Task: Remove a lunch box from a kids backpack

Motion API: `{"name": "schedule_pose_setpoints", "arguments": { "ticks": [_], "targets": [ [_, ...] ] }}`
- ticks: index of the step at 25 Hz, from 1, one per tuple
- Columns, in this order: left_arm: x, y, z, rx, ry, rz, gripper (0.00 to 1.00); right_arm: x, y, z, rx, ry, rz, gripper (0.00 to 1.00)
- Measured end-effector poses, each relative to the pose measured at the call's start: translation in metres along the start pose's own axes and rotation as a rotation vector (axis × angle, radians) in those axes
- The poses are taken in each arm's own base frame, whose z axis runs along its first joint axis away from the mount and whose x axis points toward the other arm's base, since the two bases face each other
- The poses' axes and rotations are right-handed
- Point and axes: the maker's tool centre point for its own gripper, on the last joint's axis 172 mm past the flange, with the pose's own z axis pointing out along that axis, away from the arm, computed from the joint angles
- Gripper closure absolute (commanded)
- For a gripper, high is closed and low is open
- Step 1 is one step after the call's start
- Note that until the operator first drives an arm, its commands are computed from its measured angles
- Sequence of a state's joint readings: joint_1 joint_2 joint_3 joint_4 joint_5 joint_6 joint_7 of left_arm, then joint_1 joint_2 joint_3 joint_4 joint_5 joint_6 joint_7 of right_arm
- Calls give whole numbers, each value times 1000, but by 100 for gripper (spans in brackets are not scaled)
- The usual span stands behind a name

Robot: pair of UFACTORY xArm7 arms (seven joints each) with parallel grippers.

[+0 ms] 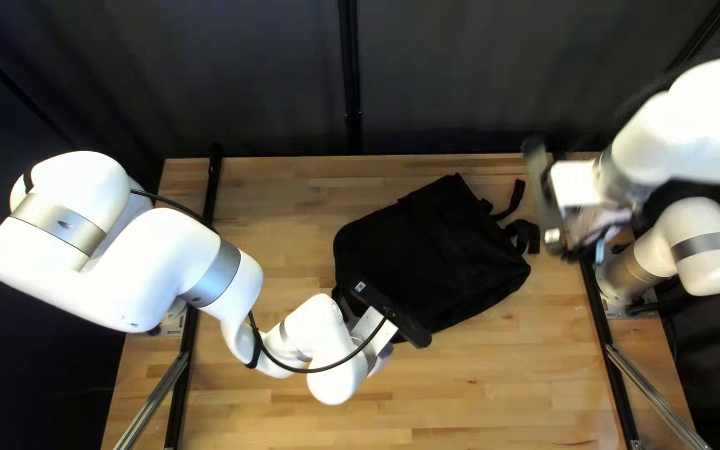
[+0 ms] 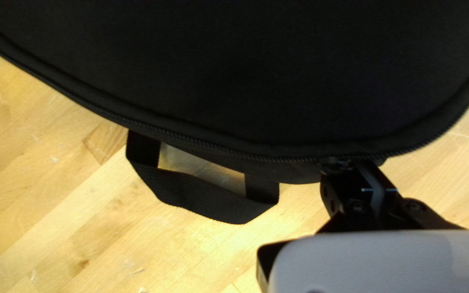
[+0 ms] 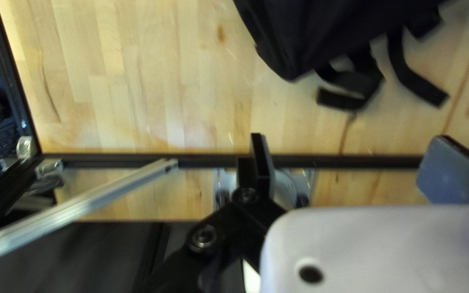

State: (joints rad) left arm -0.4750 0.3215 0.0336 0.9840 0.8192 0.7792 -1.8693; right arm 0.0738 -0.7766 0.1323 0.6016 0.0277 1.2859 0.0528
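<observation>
So the black backpack (image 1: 431, 250) is lying on the desk (image 1: 477, 383), left gripper (image 1: 389, 315) sitting right at its zippered edge, jaws pressed together, can't tell if they're pinching anything. Right gripper (image 1: 547, 196) is hanging out past its straps (image 1: 527, 237), jaws spread wide.

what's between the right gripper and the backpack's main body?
Right wrist view: the straps on the backpack's side, then bare tabletop toward the right gripper.
</observation>
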Motion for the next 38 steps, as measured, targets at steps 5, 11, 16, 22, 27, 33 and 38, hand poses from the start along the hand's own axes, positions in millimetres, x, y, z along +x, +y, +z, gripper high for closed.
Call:
{"name": "schedule_pose_setpoints", "arguments": {
  "ticks": [5, 11, 16, 22, 27, 33, 38],
  "targets": [
    [-8, -8, -8, -2, 39, 20, 100, 20, -40, 56, -16, 57, -87, 0],
    [-11, -12, -19, -15, 86, 44, 100, 36, -61, 96, -52, 110, -169, 0],
    [-10, -10, -17, -25, 118, 51, 100, 53, -65, 123, -89, 162, -170, 0],
    [-18, -6, -13, -36, 157, 44, 0, 70, -66, 142, -133, 162, -133, 0],
    [-31, 0, -15, -23, 188, 28, 0, 75, -62, 141, -137, 134, -125, 0],
    [-35, 3, -5, -30, 240, 11, 0, 77, -60, 138, -128, 112, -118, 0],
    [-32, -4, 9, -36, 284, 11, 0, 76, -62, 134, -127, 105, -119, 0]
  ]
}}
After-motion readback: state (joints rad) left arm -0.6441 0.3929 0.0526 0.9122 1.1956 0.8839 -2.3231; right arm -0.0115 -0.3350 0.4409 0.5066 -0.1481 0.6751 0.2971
